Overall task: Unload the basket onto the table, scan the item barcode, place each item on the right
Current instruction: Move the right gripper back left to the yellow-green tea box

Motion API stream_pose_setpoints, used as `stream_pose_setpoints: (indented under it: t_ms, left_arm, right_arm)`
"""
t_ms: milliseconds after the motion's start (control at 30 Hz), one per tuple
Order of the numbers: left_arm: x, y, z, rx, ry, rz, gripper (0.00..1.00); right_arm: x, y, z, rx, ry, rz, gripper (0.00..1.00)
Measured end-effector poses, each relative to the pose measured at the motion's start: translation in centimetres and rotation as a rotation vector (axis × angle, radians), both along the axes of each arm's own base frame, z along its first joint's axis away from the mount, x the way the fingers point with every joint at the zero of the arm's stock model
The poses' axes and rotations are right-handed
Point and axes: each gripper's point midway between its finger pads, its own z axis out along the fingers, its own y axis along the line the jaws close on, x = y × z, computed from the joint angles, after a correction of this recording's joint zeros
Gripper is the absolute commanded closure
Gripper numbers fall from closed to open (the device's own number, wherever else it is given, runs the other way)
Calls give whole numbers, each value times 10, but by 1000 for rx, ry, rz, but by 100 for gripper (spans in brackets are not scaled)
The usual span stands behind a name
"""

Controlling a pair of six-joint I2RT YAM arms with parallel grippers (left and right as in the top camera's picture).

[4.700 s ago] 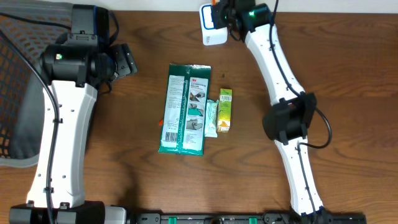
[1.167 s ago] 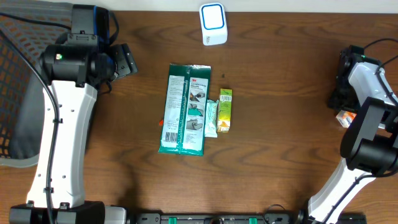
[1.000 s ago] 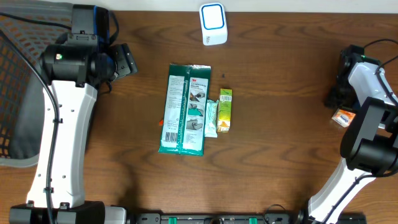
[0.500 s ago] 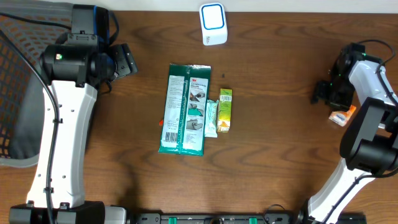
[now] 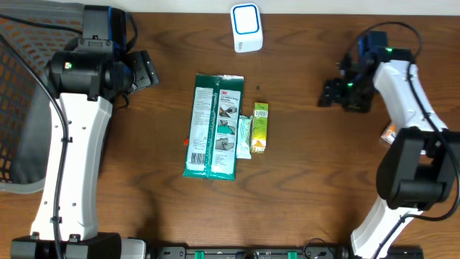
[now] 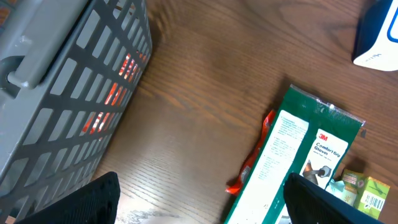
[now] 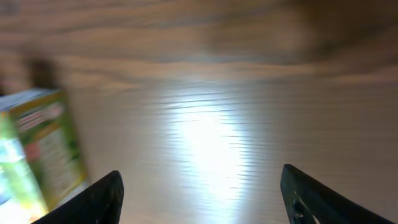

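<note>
From overhead, the barcode scanner, a white block with a blue face, sits at the far edge of the tabletop. Near the middle lie three items side by side: a long green glove pack, a pale green packet against its right edge, and a yellow-green box just beside that, with a white barcode label facing up at its far end. The right hand hangs above bare wood to the right of the box, well apart from both the box and the scanner, and its fingers point toward the items. How far they are spread is hard to judge from this view. The left hand is off to the left of the glove pack, near a grey mesh basket. An orange-marked object peeks out from behind the right arm near the right edge. In the left wrist view, the left hand's fingers stand wide apart with nothing between them, over wood between the basket and the glove pack. A red strip sticks out from under the pack's edge, and a corner of the scanner shows at top right. The right wrist view is blurred. There the right hand's fingers are spread wide and empty above glare-lit wood, with the yellow-green box at the left edge of the frame.
</note>
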Motion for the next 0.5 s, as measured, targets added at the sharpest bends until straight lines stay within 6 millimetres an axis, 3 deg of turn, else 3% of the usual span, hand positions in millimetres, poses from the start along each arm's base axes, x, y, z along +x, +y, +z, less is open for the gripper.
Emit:
stream_pose_setpoints:
  t_ms: [233,367,467,500]
  left_arm:
    - [0,0,0,0,0,0,15]
    - [0,0,0,0,0,0,15]
    - [0,0,0,0,0,0,15]
    - [0,0,0,0,0,0,15]
  right_arm:
    - [-15,94,6,112,1,190,19]
    - [-21,132,4,73,-21,247,14]
    - [-23,153,1,-2,-54,261,1]
    - [-24,158,1,-26,-65,263,1]
